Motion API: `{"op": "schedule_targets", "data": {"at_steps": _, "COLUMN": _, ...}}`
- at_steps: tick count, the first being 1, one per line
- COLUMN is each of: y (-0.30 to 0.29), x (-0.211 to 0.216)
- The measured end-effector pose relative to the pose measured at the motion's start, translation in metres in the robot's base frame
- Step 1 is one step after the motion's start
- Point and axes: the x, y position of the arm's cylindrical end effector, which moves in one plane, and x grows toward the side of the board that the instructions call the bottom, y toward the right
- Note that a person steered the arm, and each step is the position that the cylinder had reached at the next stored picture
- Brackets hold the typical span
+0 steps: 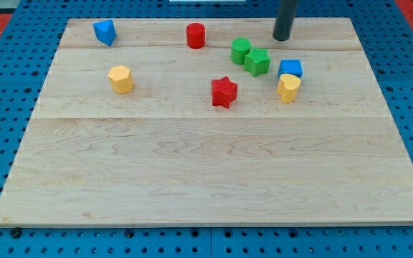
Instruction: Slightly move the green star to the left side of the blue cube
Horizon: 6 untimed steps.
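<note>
The green star (257, 61) lies in the upper right part of the wooden board (206, 172), just left of the blue cube (290, 69) with a small gap between them. A second green block (240, 50), rounded in shape, touches the star on its upper left. My tip (282, 38) rests on the board near the view's top, above and slightly right of the star and above the blue cube, touching neither.
A yellow heart-like block (288, 88) sits right below the blue cube. A red star (224, 92) lies below and left of the green star. A red cylinder (196, 35), a blue wedge-like block (105, 31) and a yellow hexagon (120, 79) lie further left.
</note>
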Motion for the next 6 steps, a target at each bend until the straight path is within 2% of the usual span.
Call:
{"op": "schedule_targets", "data": {"at_steps": 1, "y": -0.031, "x": 0.028}}
{"op": "schedule_targets", "data": {"at_steps": 2, "y": -0.033, "x": 0.082}}
{"op": "schedule_targets", "data": {"at_steps": 3, "y": -0.006, "x": 0.070}}
{"op": "schedule_targets", "data": {"at_steps": 4, "y": 0.003, "x": 0.121}}
{"op": "schedule_targets", "data": {"at_steps": 5, "y": 0.004, "x": 0.193}}
{"op": "schedule_targets", "data": {"at_steps": 6, "y": -0.042, "x": 0.214}}
